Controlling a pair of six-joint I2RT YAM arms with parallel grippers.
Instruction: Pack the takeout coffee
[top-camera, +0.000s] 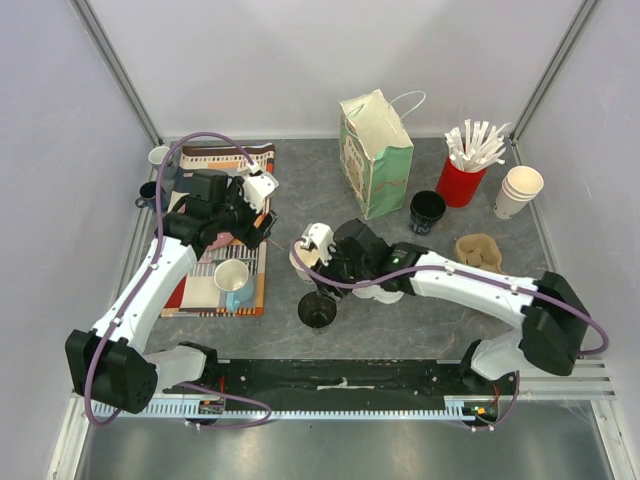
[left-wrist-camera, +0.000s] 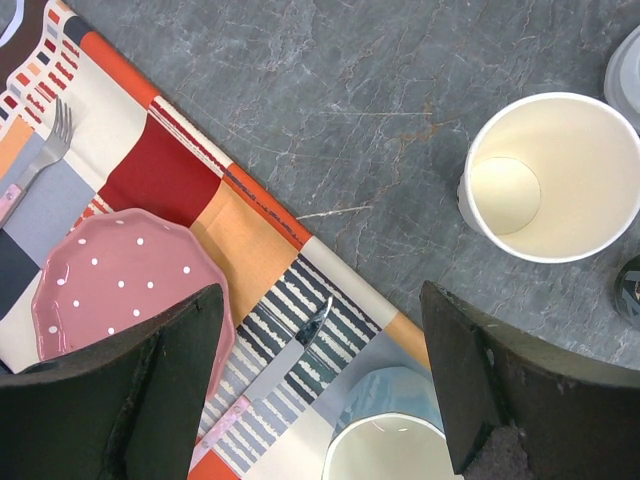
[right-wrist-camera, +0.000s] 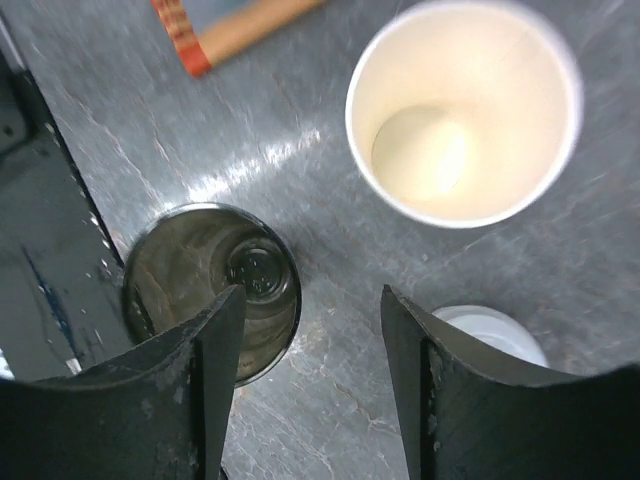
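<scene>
Takeout coffee cup (right-wrist-camera: 520, 120): pale paper cup, standing upright and lidless on the grey tabletop (right-wrist-camera: 300, 150), just off the right edge of the patterned placemat (left-wrist-camera: 250, 230), its inside showing empty.

White lid (right-wrist-camera: 490, 335): lying flat just beside that cup, partly behind a finger.

Right gripper (right-wrist-camera: 312, 310): hovering over the bare table between the cup and a dark glossy round vessel (right-wrist-camera: 215, 285), jaws standing apart and gripping nothing.

Left gripper (left-wrist-camera: 322, 300): hanging above the placemat edge, jaws spread wide, holding nothing.

On the placemat: a pink dotted plate (left-wrist-camera: 120, 280), a knife (left-wrist-camera: 290, 360), a fork (left-wrist-camera: 40, 150) and a blue mug (top-camera: 235, 280), white inside, nothing showing in it.

Further back: a paper bag (top-camera: 378, 150) standing upright; a black cup (top-camera: 427, 212) just beside it; a red cup (top-camera: 458, 185) holding a bunch of white wrapped sticks (top-camera: 478, 145); a nested stack of paper cups (top-camera: 518, 190); a cardboard cup carrier (top-camera: 480, 250) lying near the right arm.
</scene>
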